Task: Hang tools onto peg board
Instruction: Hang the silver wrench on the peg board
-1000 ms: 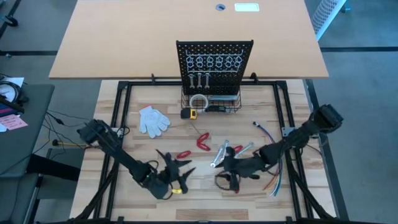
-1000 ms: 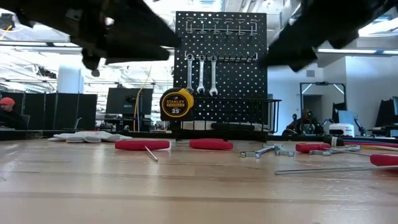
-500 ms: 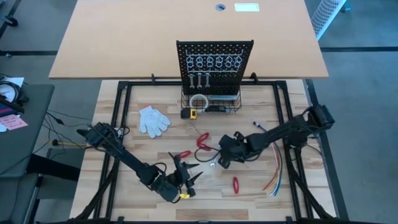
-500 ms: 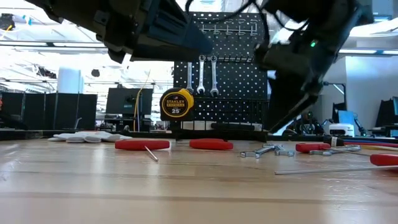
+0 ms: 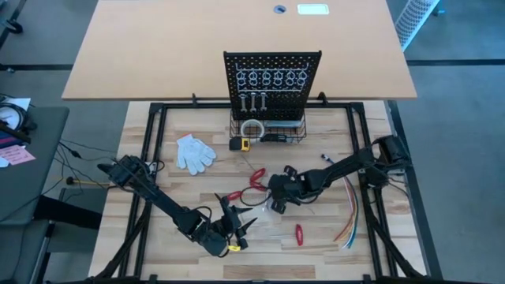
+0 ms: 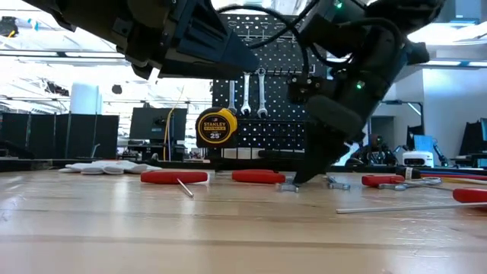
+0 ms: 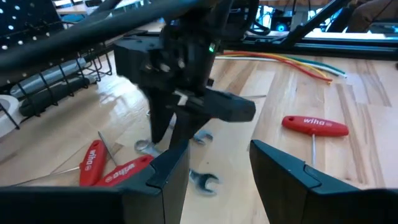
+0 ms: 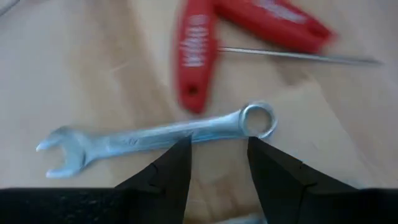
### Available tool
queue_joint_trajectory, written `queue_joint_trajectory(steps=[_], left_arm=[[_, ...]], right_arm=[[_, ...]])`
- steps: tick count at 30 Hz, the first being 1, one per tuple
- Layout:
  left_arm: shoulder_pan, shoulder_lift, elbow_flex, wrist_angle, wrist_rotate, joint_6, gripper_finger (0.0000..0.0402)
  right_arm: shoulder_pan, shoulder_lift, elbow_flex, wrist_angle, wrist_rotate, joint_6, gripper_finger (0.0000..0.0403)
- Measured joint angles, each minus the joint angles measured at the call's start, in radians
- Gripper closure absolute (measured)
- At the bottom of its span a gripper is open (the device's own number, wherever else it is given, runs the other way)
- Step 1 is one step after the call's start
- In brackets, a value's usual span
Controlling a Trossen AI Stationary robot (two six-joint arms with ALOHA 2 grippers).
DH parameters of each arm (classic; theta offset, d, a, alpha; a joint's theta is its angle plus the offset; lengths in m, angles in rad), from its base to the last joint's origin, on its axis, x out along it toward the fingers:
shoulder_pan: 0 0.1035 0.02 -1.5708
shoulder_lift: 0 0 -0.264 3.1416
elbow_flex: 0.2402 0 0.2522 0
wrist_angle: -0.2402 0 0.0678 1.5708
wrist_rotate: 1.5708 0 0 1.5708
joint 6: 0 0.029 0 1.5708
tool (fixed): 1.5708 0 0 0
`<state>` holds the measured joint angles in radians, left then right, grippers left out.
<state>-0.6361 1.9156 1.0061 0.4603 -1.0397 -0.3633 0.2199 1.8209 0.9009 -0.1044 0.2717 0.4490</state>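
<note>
The bench [image 5: 158, 150] is carrying everything, with the peg board [image 5: 272, 75] standing upright at its far middle; three wrenches are already hanging there under the row of pale hooks, seen in the low view [image 6: 246, 90]; a tape measure [image 6: 214, 126] is sitting by the wire basket at the board's foot. The white glove [image 5: 194, 152] is lying left of the basket and the coloured wires [image 5: 351, 207] are trailing along the right side. The right arm is reaching in to mid-bench, its right pincer [image 8: 217, 163] hovering with fingers apart, straddling the shaft of a silver wrench [image 8: 155, 138] that is lying flat on the wood just beside two red-handled tools [image 8: 198, 53]; nothing is being gripped yet. The left pincer [image 7: 217, 168] is waiting near the front edge, fingers apart and empty, looking toward the right arm; a red screwdriver [image 7: 315, 126] is lying off to one side.

Likely trouble: the wrench is thin and flat against the wood, so fingers closing too high may be sliding over it or flicking it sideways into the red handles; closing off-centre could be leaving it dangling tilted, making its ring end hard to thread onto a hook.
</note>
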Motion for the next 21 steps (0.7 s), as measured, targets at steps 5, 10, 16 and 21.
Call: queue_joint_trajectory(steps=[5,10,16,21], left_arm=[[0.000,0.000,0.000,0.000,0.014,0.000,0.0238],[0.000,0.000,0.000,-0.002,0.015,0.000,0.0238],[0.000,0.000,0.000,-0.002,0.016,0.000,0.0238],[0.000,0.000,0.000,-0.001,0.016,0.000,0.0238]], right_arm=[[0.018,-0.002,0.000,0.041,-0.219,-0.267,0.0234],[0.068,-0.063,-0.002,0.064,-0.255,-0.257,0.0239],[0.135,-0.031,0.001,0.259,-0.136,-0.098,0.0256],[0.157,0.055,0.000,0.293,-0.015,-0.031,0.0289]])
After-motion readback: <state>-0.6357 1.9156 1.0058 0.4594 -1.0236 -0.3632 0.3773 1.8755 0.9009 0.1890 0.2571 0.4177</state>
